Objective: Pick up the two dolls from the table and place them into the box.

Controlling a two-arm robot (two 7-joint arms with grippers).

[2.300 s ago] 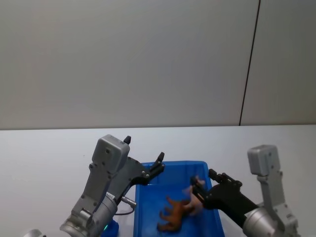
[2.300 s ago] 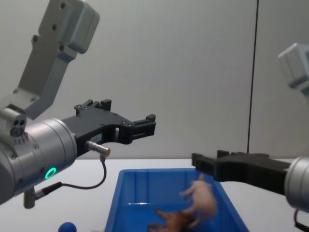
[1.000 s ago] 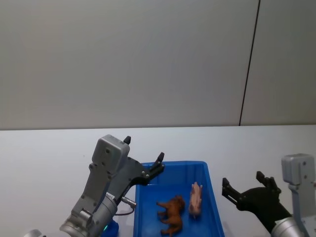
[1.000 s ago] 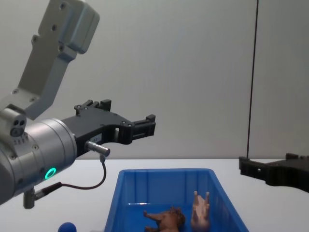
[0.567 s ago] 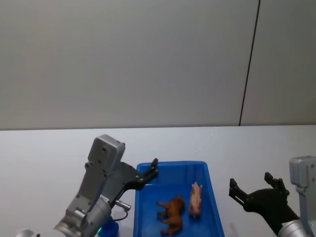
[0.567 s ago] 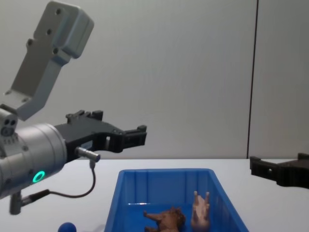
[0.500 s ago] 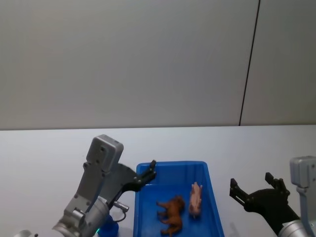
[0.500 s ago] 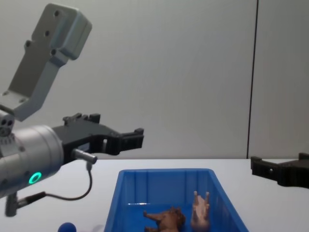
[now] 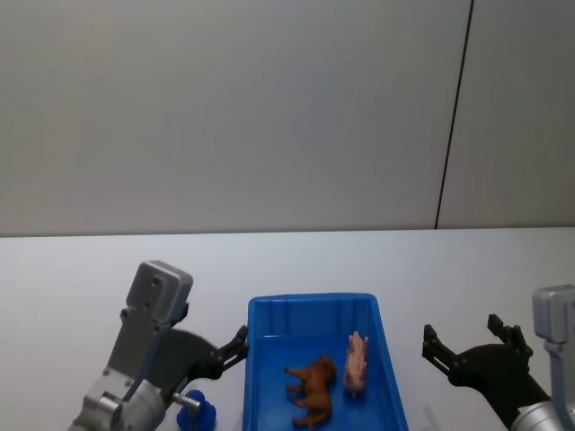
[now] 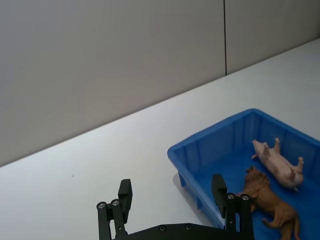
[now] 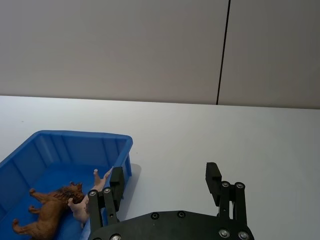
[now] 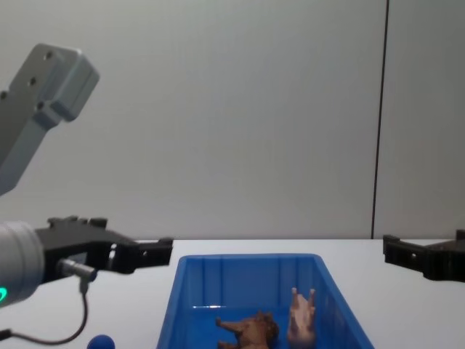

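In the box: brown doll beside pink doll. My left gripper and right gripper flank the box, jaws wide and empty; best retreat without clipping it.

plain grey wall, dark vert. seam at right, even light

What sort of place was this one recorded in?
Probably a robotics lab or test cell, not a home: a plain white table against bare grey wall panels, a blue box holding the brown doll and pink doll, and the left tool and right tool open either side.
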